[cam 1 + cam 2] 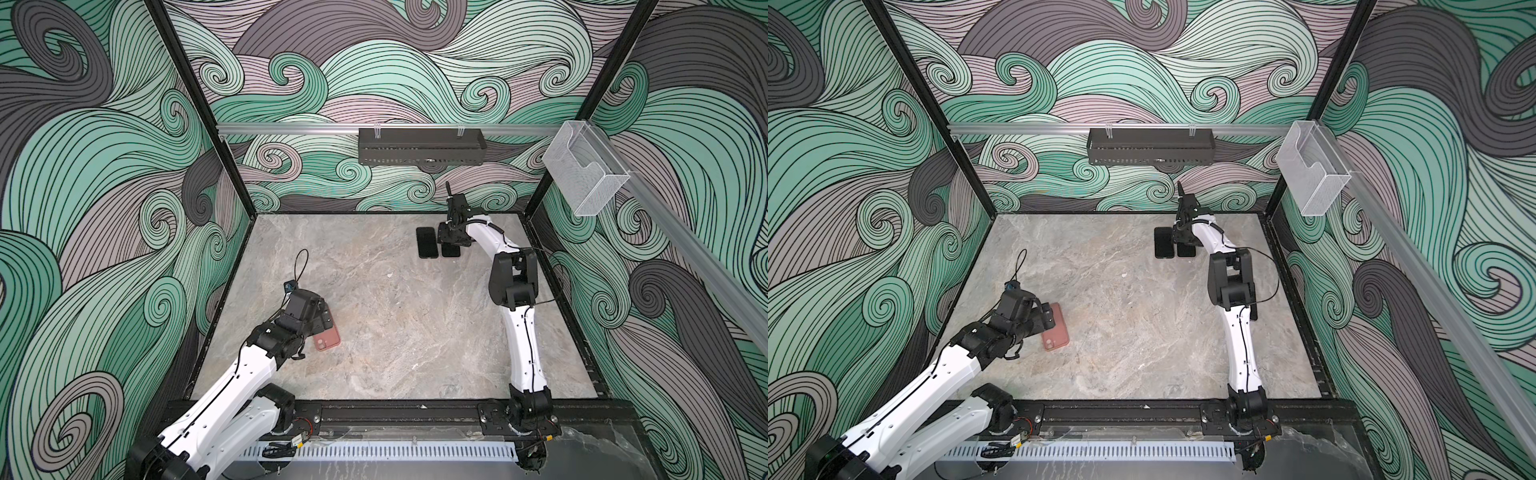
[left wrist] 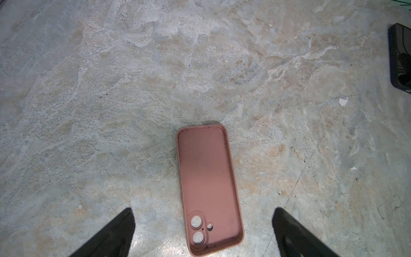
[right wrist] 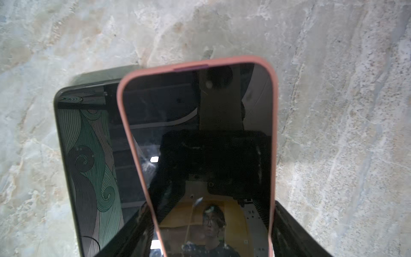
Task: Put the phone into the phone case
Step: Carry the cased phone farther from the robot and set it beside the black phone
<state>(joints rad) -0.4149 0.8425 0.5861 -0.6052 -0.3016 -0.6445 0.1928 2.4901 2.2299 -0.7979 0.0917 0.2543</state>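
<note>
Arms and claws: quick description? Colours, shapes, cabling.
Both the left arm and right arm have white rounded link shells with black joint housings and black bases. Thin black cables run along the white links. The left claw and right claw are all black, with flat tapered fingers. No markings legible.

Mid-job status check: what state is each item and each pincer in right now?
Phone case: empty, lying open side up on the table, untouched.
Pink-edged phone: screen dark, apparently gripped by its long edges, not yet in the case.
Black phone: screen dark, flat on the table beside it, untouched.
Left pincer: open, fingers either side of the case's camera end, not touching it.
Right pincer: closed on the pink-edged phone.
</note>
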